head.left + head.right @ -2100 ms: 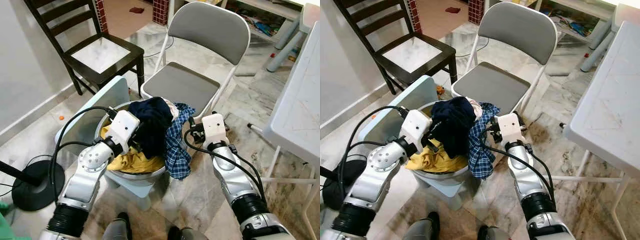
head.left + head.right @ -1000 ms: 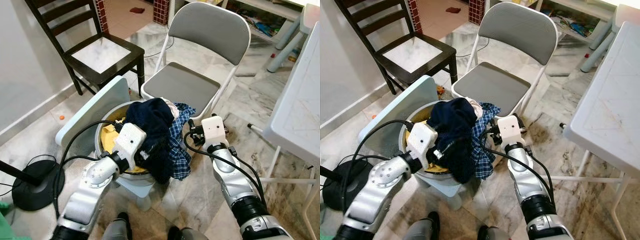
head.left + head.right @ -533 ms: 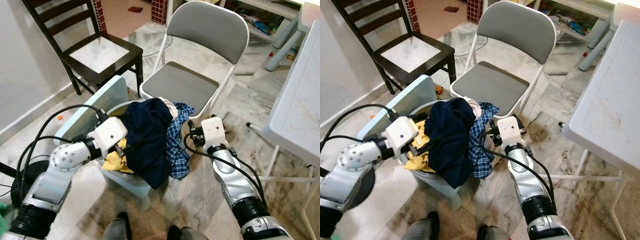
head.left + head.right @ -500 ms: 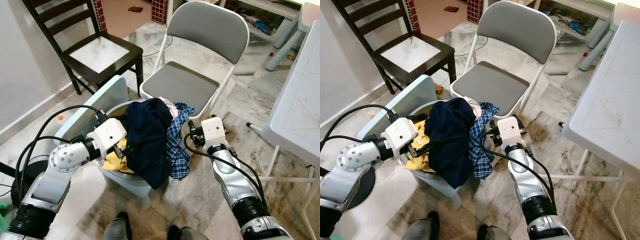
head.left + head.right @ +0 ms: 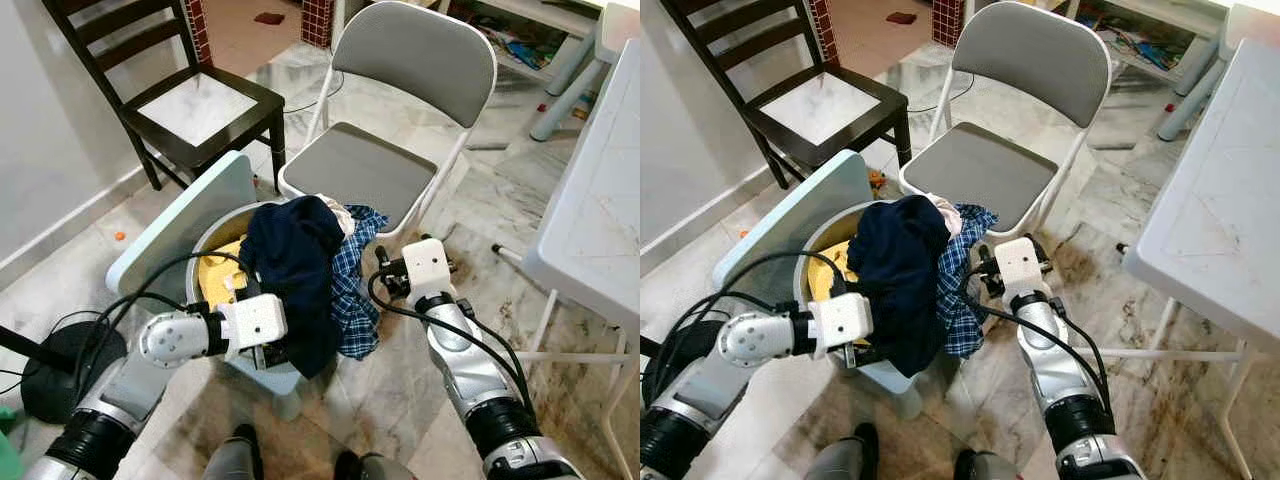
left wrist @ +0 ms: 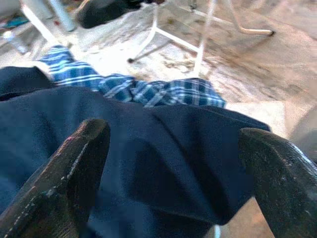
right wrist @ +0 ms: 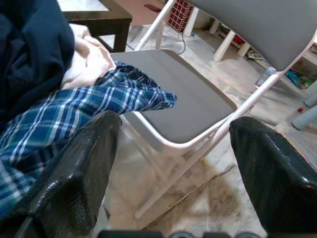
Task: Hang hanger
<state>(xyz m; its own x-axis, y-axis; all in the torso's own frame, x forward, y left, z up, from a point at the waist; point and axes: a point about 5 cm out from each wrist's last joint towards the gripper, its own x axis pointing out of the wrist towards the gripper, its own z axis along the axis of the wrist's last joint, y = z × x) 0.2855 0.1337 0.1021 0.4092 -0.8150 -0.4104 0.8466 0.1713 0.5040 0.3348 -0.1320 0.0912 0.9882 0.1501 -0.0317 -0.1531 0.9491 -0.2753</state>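
The left gripper [image 6: 168, 163] is reaching low at the near side of the laundry basket [image 5: 214, 232], its two black fingers [image 6: 74, 173] spread wide apart with nothing clamped between them; in the left wrist view the dark navy garment [image 5: 295, 265] is lying in folds right in front of the open jaws, though whether the fingertips are actually touching the cloth is hard to tell. From the head views the fingers themselves are beside the hanging edge of that garment, partly hidden by the white wrist block. The right gripper [image 7: 173, 163] is hovering just beside the basket on the chair side, its fingers also standing wide open and holding nothing, with the blue plaid shirt [image 5: 958, 290] draping over the rim close to one finger. A yellow cloth [image 5: 222, 275] is lying deeper in the basket, mostly buried, and a pale cloth [image 7: 89, 57] is peeking out between the navy and the plaid. The basket's pale blue lid [image 5: 175, 225] is leaning up at the far left side. Behind it a grey folding chair [image 5: 390, 150] is standing, a dark wooden chair [image 5: 190, 95] is sitting further left, and a white table [image 5: 1220, 210] is running off the right edge. I cannot make out a hanger anywhere among the clothes.
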